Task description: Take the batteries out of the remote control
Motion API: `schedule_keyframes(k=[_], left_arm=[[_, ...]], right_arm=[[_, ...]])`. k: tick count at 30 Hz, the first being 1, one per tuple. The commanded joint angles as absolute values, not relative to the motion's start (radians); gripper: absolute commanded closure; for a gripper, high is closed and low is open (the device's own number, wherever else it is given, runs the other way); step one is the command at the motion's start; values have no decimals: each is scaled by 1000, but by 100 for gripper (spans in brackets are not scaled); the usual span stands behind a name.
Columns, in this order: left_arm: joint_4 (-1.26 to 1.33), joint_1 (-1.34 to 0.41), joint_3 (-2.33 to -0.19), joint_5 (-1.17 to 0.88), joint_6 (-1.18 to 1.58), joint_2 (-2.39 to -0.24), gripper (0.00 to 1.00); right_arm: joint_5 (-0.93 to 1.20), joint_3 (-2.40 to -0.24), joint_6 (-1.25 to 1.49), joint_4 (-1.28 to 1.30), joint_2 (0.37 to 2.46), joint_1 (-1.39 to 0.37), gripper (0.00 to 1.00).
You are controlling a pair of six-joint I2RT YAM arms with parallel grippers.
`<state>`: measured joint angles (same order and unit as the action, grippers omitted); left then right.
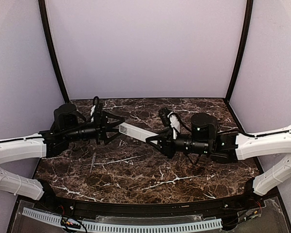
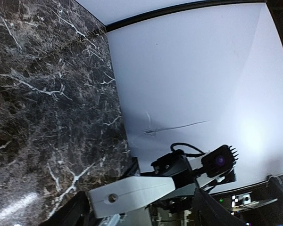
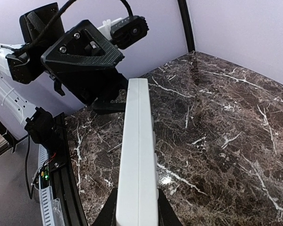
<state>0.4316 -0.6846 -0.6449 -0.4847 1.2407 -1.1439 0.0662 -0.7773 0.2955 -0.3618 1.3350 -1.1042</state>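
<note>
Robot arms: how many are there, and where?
2. The left arm reaches in from the left, the right arm from the right; both meet at the remote control.

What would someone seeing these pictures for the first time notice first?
The slim white remote control is held up over the middle of the dark marble table, bridging the two black grippers. The right gripper clamps one end. The left gripper stands around the other end with its jaws wider than the remote. A thin grey stick lies alone on the left part of the table.
</note>
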Motion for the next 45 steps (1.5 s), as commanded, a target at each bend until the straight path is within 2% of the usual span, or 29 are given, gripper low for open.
schedule_keyframes(k=[1, 11, 20, 22, 30, 39, 45], left_arm=[[233, -678, -675, -457, 978, -1075, 24], [-167, -676, -855, -483, 501, -1010, 22], [-414, -676, -1088, -598, 280, -1145, 4], [-401, -676, -1102, -690, 257, -1170, 2], [-95, -677, -1035, -1048, 324, -1201, 3], [-6, -677, -1003, -1110, 343, -1214, 5], [80, -676, -1001, -1096, 404, -1282, 12]], right_arm=[[165, -808, 348, -235, 1272, -1082, 100], [454, -787, 474, -140, 1123, -909, 100], [761, -837, 516, -114, 1146, -823, 100], [789, -834, 517, -128, 1158, -822, 100], [908, -786, 581, -315, 1185, -822, 100], [901, -778, 622, -436, 1239, -822, 100], [900, -808, 630, -473, 1300, -823, 100]])
